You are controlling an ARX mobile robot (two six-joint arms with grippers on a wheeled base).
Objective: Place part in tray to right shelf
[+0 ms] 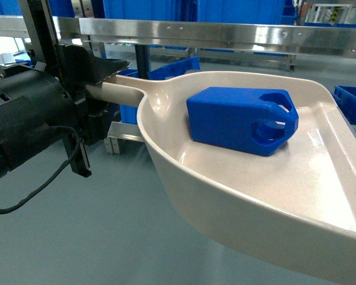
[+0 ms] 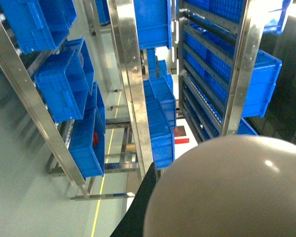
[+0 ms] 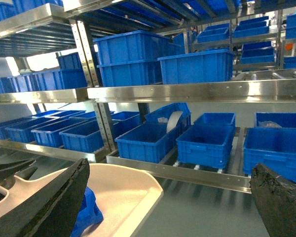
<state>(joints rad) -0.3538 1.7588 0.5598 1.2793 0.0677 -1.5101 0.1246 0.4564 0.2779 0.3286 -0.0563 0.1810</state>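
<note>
Nearest the head camera, the cream tray [image 1: 249, 202] fills the lower right of the view, held up above the grey floor [image 1: 95, 237], its open lip running off toward 4 o'clock. The blue part [image 1: 240, 122] lies inside it on the flat bottom, up near the rounded back wall, long axis roughly 9 to 3 o'clock with the notched, holed end toward 3. From the bowl the round handle runs toward 10 o'clock into the left end effector [image 1: 104, 89], which is clenched on that handle. The left arm therefore carries both tray and part, and the part lies at about 3 o'clock from that grip. In the right wrist view the right end effector [image 3: 170, 200] hangs released, its two dark fingers [image 3: 54, 205] wide apart and holding nothing, with the tray rim just beyond the left one. Farther off, the steel front rail [image 1: 225, 35] of the shelf crosses at 12 o'clock, above and behind the tray, with blue crates [image 3: 148, 140] beyond. As I judge it, the delivery still turns on carrying the tray up and forward to that shelf.
</note>
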